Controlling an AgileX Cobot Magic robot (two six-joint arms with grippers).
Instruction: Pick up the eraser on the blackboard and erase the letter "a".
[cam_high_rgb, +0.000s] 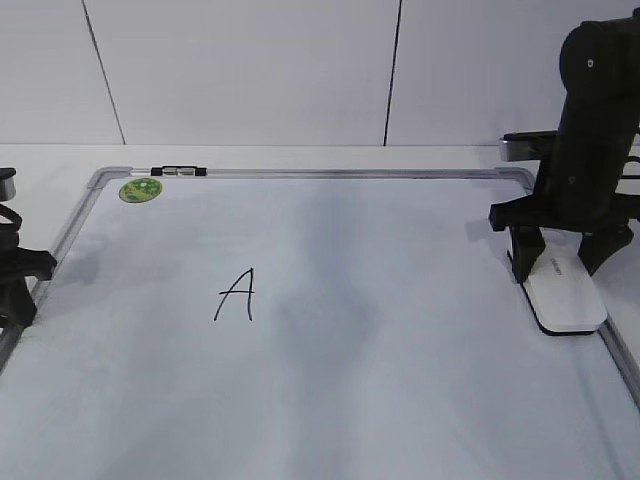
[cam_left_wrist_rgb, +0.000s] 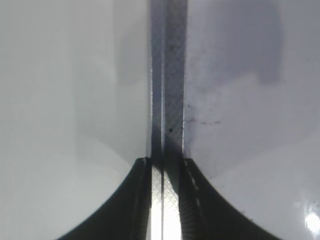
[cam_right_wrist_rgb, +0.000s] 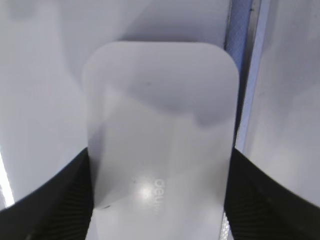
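Observation:
The eraser is a flat white block lying at the right edge of the blackboard, next to its frame. It fills the right wrist view, with small grey print on top. My right gripper stands over it, and its two fingers press against the eraser's two long sides. My left gripper is closed on the board's left frame. No lowercase letter "a" shows. A taller capital "A" is written left of the board's middle.
A small green round sticker sits at the board's far left corner. A small black and silver piece lies on the top frame beside it. A white wall stands behind the table.

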